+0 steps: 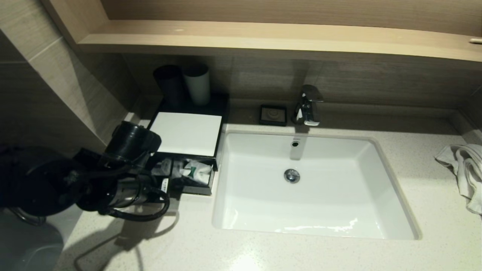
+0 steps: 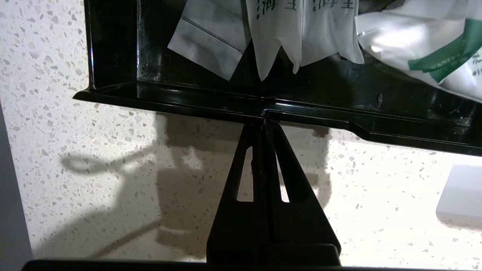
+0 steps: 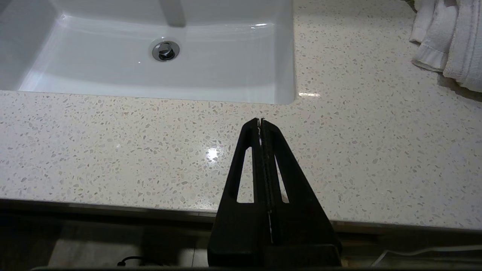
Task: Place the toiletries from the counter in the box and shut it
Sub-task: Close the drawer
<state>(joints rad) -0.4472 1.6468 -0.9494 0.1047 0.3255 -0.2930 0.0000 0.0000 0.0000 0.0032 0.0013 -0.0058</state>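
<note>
A black box (image 1: 222,109) with a white top (image 1: 186,132) stands on the counter left of the sink. Its drawer (image 1: 197,189) is pulled out toward me and holds several white toiletry packets (image 1: 194,171), one with green print (image 2: 421,41). My left gripper (image 1: 162,188) is shut and empty. In the left wrist view its tips (image 2: 264,122) touch the drawer's front rim (image 2: 188,99). My right gripper (image 3: 260,120) is shut and empty above the counter's front edge, near the sink's right front corner, and is out of the head view.
A white sink (image 1: 339,210) with a chrome faucet (image 1: 308,105) fills the middle. A black cup (image 1: 169,84) and a white cup (image 1: 197,84) stand behind the box. A black soap dish (image 1: 273,114) sits by the faucet. A white towel (image 1: 465,169) lies far right.
</note>
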